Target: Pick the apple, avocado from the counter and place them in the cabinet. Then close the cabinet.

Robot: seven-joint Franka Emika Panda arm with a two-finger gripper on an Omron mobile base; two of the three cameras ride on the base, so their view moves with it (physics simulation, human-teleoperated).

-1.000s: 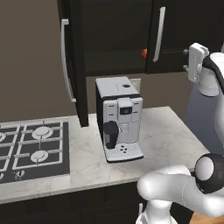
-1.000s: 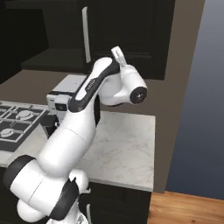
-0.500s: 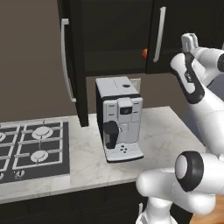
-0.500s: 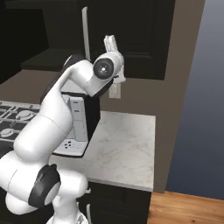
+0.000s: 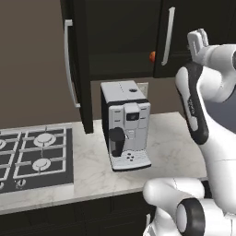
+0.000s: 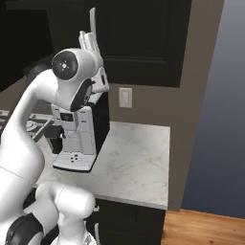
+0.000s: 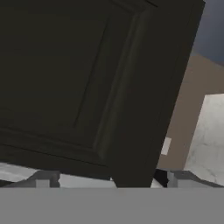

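Apple (image 5: 151,56) inside cabinet (image 5: 120,37), doors open. Tool (image 5: 198,40) raised right of cabinet; grip state unclear. Coffee machine (image 5: 125,124) on bench (image 5: 173,138).

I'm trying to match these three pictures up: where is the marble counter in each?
Left base view: the counter spans the lower middle, under the coffee machine.
Right base view: lower centre, right of the machine.
Hand view: pale strip at the right edge.
Shared landmark: the black cabinet door above it.
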